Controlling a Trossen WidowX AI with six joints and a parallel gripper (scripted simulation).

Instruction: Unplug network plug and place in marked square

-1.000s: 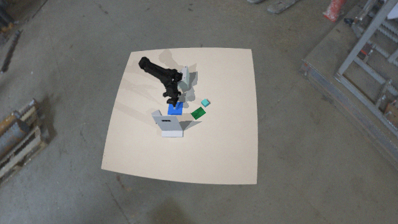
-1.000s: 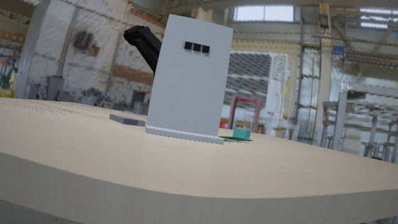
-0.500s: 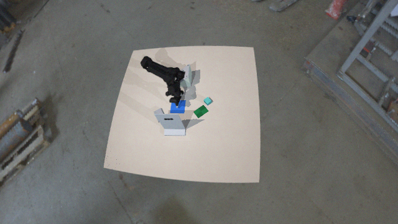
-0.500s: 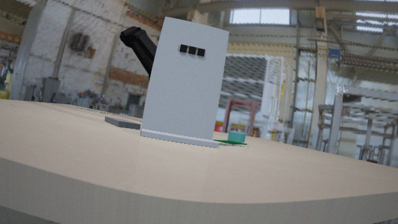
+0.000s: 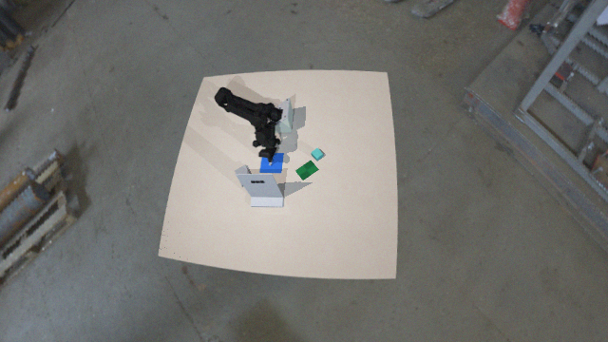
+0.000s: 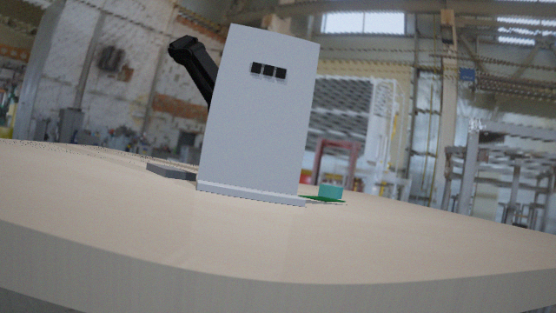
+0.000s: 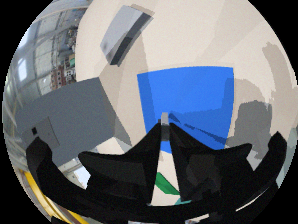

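And here I am, pincer drawn narrow, its tips pinching a small grey piece that I take to be the plug. It's out of the panel, so the unlocking and the pull look done; now it's all about the landing! From the wrist, that grey end shows against the blue square, which I judge to be my marked spot. How high I am above it, I can't tell.

The grip sits right at my fingertips, and that should suit a set-down: little of me needs to go near the tabletop. Over to one side stands the panel, close enough that I'd come down straight rather than swing towards it. The green patch and the teal block lie off to the other side, no part of this job as I read it.

Next, I'd say: lower gently, let the square's surface take the plug, then open up and lift away. Rush the release and it could tip or roll over the edge; brush it on leaving and I'd drag it along.
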